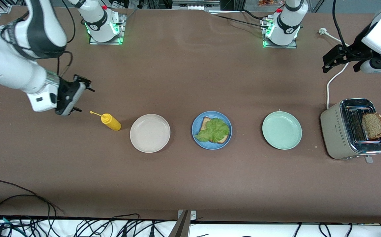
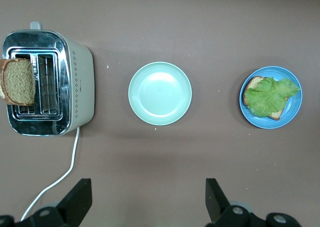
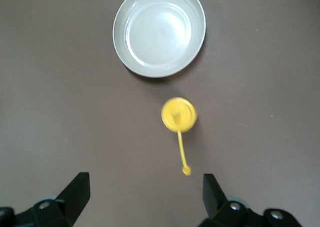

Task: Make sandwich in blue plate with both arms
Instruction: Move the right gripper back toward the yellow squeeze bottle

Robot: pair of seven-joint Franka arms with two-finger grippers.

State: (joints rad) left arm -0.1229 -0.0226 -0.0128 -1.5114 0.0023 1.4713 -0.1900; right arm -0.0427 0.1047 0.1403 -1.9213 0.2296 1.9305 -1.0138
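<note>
Second bread slice (image 1: 373,125), frame right in the toaster (image 1: 353,129): light, crumbly, pinch its edges. Left end effector (image 1: 340,60) and right end effector (image 1: 84,95) both open, empty.

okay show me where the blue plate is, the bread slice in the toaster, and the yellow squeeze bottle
blue plate (image 1: 195,129): front view, on the bare rim toward the right arm's end.
bread slice (image 1: 372,125): front view, on its flat face, sticking up from the toaster slot.
yellow squeeze bottle (image 1: 110,122): front view, on the middle of its body.
</note>
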